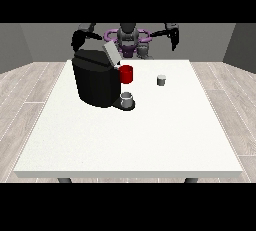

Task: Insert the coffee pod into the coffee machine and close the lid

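Table (125, 145): large white surface; all items sit in its far half, toward the robot's edge.
Coffee machine (96, 81): black body, far-left part of the surface; its grey lid (111, 53) is tilted up, so the pod slot appears open. A red part (126, 74) shows at its front, and a grey cup (127, 99) stands on its base.
Hand at the view's left (79, 39): raised above the far-left edge, just behind the machine's top, holding nothing visible; whether the fingers are apart or together I cannot tell.
Hand at the view's right (174, 37): raised off the surface beyond the far edge, pointing downward, well apart from the pod; finger state likewise cannot be told.
Coffee pod (161, 80): small grey cylinder, upright, alone on the surface right of the machine, nearer the far edge, untouched.
Step in hand: judged the opening one, the reach for the pod; nothing inserted, lid not yet closed.
Next move calls for: the hand at the view's right to come down over the pod and close its fingers on the pod's sides, then carry it left to the open slot.
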Available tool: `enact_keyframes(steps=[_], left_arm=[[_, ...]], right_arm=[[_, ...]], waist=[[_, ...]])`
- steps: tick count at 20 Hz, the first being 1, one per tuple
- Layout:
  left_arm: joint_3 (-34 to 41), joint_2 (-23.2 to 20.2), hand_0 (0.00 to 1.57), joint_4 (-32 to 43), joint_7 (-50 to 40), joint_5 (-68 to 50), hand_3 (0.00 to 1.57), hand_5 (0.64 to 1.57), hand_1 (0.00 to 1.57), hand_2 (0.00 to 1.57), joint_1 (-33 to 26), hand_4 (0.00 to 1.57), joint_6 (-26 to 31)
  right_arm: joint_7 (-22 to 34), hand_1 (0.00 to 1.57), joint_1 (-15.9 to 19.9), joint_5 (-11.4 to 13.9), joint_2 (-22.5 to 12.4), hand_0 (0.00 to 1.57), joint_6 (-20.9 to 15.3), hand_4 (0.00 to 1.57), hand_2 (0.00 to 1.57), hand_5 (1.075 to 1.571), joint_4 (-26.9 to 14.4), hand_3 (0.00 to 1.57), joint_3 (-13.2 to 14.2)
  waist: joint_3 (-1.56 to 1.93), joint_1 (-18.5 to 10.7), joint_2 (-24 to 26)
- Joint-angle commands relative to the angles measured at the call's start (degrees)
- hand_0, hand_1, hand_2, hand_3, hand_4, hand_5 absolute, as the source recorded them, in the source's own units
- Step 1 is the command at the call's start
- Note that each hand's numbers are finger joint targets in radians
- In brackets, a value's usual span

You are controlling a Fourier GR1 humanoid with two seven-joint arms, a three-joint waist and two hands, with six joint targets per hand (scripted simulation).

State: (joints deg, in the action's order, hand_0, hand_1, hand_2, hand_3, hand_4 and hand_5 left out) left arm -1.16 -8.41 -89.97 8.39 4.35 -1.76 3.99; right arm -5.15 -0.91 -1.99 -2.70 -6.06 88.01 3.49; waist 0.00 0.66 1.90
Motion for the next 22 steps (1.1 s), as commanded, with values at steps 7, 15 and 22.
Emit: enact_keyframes(steps=[7, 15, 22], left_arm=[[7.9, -6.9, 0.0, 10.8, -7.5, -1.7, 0.0, 1.571, 0.0, 0.0, 13.3, 0.0, 4.1], [8.7, -8.9, 0.0, 26.0, -4.1, 3.2, 0.0, 1.571, 0.0, 0.0, 18.8, 0.0, 3.9], [7.1, -7.9, 0.0, 33.2, -5.2, 8.0, 0.0, 1.571, 0.0, 0.0, 24.5, 0.0, 0.9]], right_arm=[[-2.8, 0.0, 3.4, -1.0, 0.6, 0.0, 1.2, 0.23, 0.0, 1.571, -0.5, 0.0, -0.3], [1.9, 0.0, 5.1, 0.2, 1.0, 0.0, 0.2, 0.34, 0.0, 1.571, 2.1, 0.0, -3.2], [1.9, 0.0, 8.8, 0.9, 0.8, 0.0, -1.1, 0.37, 0.0, 1.571, -3.2, 0.0, -1.7]], waist=[[-0.01, 4.8, -6.7], [-0.02, 6.7, -8.4], [-0.01, 6.3, -10.1]])
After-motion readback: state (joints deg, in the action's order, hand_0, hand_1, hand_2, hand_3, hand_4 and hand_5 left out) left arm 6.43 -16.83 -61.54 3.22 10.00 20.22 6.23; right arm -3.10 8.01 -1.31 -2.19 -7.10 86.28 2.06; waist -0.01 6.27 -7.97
